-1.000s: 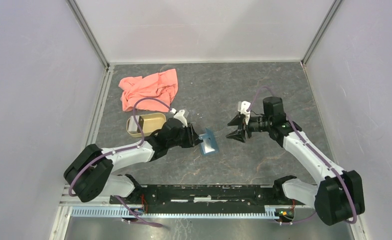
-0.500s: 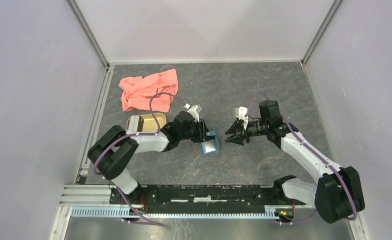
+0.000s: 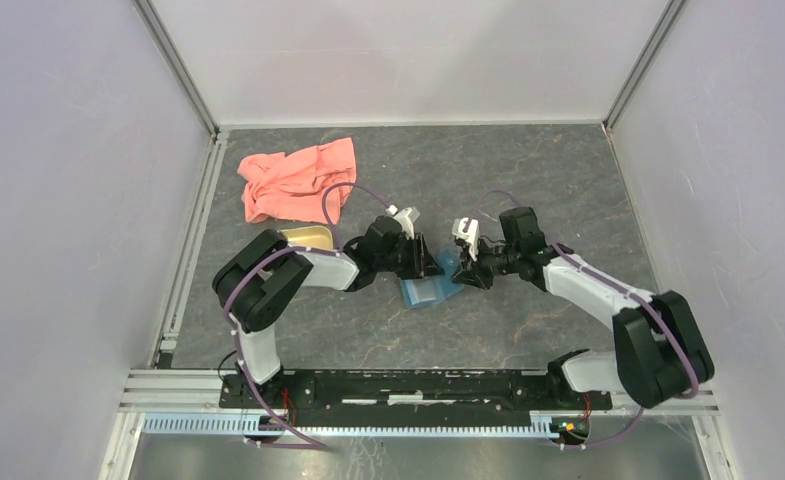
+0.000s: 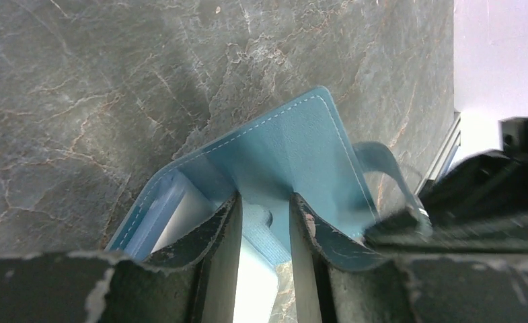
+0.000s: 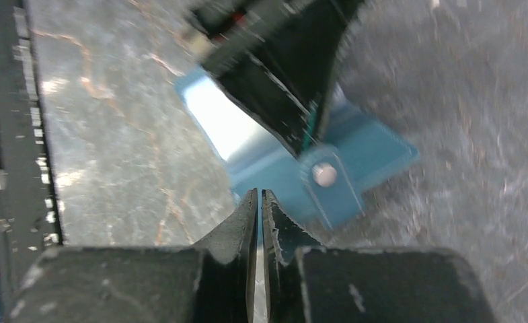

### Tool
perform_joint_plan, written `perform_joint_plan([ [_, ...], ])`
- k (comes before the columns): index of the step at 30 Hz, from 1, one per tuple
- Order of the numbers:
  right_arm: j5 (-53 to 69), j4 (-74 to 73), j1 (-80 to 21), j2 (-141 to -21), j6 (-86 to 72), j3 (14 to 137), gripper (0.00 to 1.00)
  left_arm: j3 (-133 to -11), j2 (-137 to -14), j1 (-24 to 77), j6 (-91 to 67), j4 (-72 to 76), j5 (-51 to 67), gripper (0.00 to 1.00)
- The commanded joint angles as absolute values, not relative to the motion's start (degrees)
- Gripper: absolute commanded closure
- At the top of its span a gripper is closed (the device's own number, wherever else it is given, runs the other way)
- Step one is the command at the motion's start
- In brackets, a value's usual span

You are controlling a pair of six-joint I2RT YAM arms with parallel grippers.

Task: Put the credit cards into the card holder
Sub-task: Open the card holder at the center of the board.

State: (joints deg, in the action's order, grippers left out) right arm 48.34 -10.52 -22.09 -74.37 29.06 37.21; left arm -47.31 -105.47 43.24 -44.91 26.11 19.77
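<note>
Top external view: one small flat teal-blue rectangular card holder (image 3: 430, 290) sits open at mid-table between the two claws. Its long axis runs from near-left to far-right. The paler blue inner face lies at the near-left end and the darker teal panel at the far-right end. Whether it rests on the surface or is held just above it cannot be told.

Left wrist view: the material is a grained, leather-like sheet with pale stitching along rounded corners. One narrow strap-shaped snap tab (image 4: 382, 165) curls out to the right. A pale glossy strip shows inside the left pocket; card or lining, I cannot tell.

Left gripper (image 3: 426, 265): the two black fingers stand partly apart over a central panel of the card holder.

Right gripper (image 5: 259, 194): the fingers are drawn together to a thin slit, with their tips at the card holder's edge beside one round silver stud (image 5: 325, 174) on the tab. Whether that edge is pinched cannot be told.

Count of other items:
- One crumpled salmon-pink cloth (image 3: 296, 180) lies at far left.
- One tan oval dish (image 3: 311, 236) sits just behind the left arm, mostly hidden.
- One dark grey marbled table (image 3: 548, 170) carries everything.
</note>
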Motion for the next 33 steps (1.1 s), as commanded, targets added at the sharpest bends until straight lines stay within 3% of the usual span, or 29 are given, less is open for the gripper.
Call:
perform_joint_plan([
  [1, 34.2, -9.2, -22.6, -79.4, 26.1, 39.3, 0.91, -48.3, -105.6, 43.5, -46.7, 28.9, 20.9, 0.62],
  [12, 24.9, -13.5, -25.4, -87.3, 28.6, 41.6, 0.94, -41.7, -100.5, 42.7, -47.6, 32.9, 19.2, 0.6],
  [19, 26.0, -14.9, -26.2, -88.8, 29.2, 42.2, 0.94, -36.4, -100.6, 42.0, -46.3, 28.8, 13.0, 0.77],
  [23, 27.1, -15.4, -26.5, -89.5, 29.3, 42.5, 0.94, -34.6, -99.9, 41.8, -44.8, 27.5, 11.8, 0.78],
  [28, 34.7, -16.8, -26.7, -88.4, 31.2, 43.0, 0.92, -36.6, -99.0, 41.5, -44.1, 30.2, 17.1, 0.74],
  [33, 44.2, -15.5, -26.7, -83.3, 31.8, 41.6, 0.83, -39.1, -92.9, 41.6, -44.1, 30.4, 19.4, 0.6],
])
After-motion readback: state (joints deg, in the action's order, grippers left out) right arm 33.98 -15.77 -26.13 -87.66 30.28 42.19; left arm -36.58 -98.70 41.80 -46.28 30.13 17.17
